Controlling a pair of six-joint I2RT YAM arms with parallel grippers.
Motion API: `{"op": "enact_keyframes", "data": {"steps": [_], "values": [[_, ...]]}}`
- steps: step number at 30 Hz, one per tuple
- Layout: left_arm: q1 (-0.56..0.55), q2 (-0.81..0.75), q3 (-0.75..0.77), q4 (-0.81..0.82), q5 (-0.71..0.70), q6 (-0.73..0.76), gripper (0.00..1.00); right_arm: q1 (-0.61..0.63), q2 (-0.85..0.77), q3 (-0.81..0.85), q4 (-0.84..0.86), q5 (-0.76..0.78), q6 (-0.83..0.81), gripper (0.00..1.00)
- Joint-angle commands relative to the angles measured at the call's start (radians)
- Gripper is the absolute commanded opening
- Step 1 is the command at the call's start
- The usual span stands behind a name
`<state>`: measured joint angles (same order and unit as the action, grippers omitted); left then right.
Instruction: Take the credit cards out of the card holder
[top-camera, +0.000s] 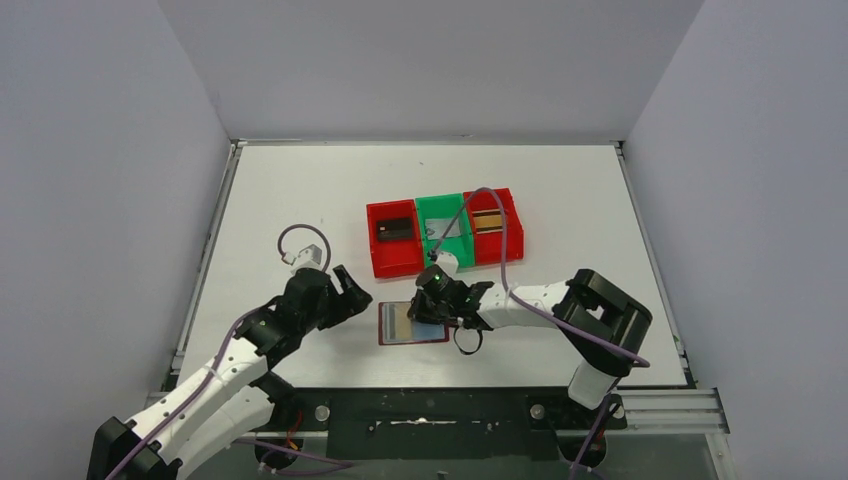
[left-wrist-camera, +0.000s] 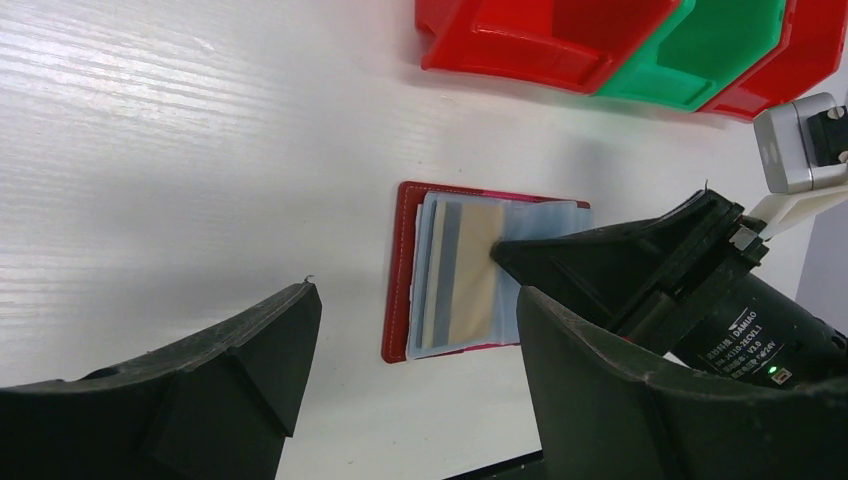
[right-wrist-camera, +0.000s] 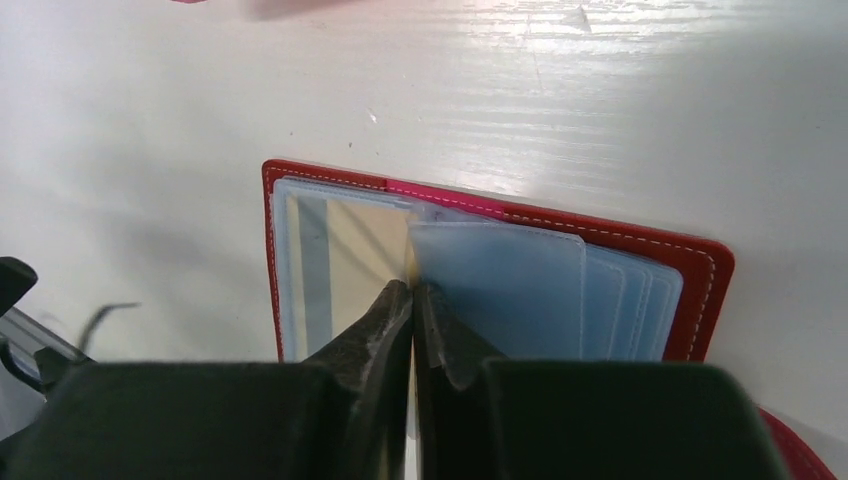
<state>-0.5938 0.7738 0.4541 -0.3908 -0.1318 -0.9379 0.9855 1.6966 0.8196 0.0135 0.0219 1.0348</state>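
Note:
The card holder lies open on the table between the two arms, dark red with pale blue-grey sleeves. A gold-yellow credit card sits in its left sleeve, also visible in the left wrist view. My right gripper is low over the holder's middle and shut on that card's inner edge. My left gripper hangs open just left of the card holder, holding nothing. A dark card lies in the left red bin and a gold one in the right red bin.
Three joined bins stand just behind the holder: a red one, a green one and another red one. The right arm's purple cable arcs over the green bin. The table's near edge runs close in front of the holder.

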Motion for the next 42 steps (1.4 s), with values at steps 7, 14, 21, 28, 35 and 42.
{"op": "enact_keyframes", "data": {"steps": [7, 14, 21, 28, 35, 42], "values": [[0.009, -0.171, 0.052, -0.076, -0.177, -0.031, 0.72, 0.155, 0.105, 0.381, -0.467, 0.322, -0.079, 0.55], [0.010, -0.296, 0.071, -0.179, -0.265, -0.066, 0.72, 0.193, 0.167, 0.449, -0.540, 0.377, -0.046, 0.62], [0.010, -0.304, 0.073, -0.192, -0.277, -0.072, 0.72, 0.202, 0.201, 0.469, -0.570, 0.376, -0.045, 0.62], [0.010, -0.290, 0.074, -0.185, -0.263, -0.069, 0.72, 0.200, 0.285, 0.500, -0.627, 0.356, -0.037, 0.55], [0.010, -0.271, 0.070, -0.167, -0.241, -0.063, 0.72, 0.190, 0.272, 0.462, -0.595, 0.338, -0.034, 0.23], [0.010, -0.217, 0.057, -0.111, -0.178, -0.042, 0.72, 0.137, 0.210, 0.355, -0.454, 0.243, -0.048, 0.00]]}}
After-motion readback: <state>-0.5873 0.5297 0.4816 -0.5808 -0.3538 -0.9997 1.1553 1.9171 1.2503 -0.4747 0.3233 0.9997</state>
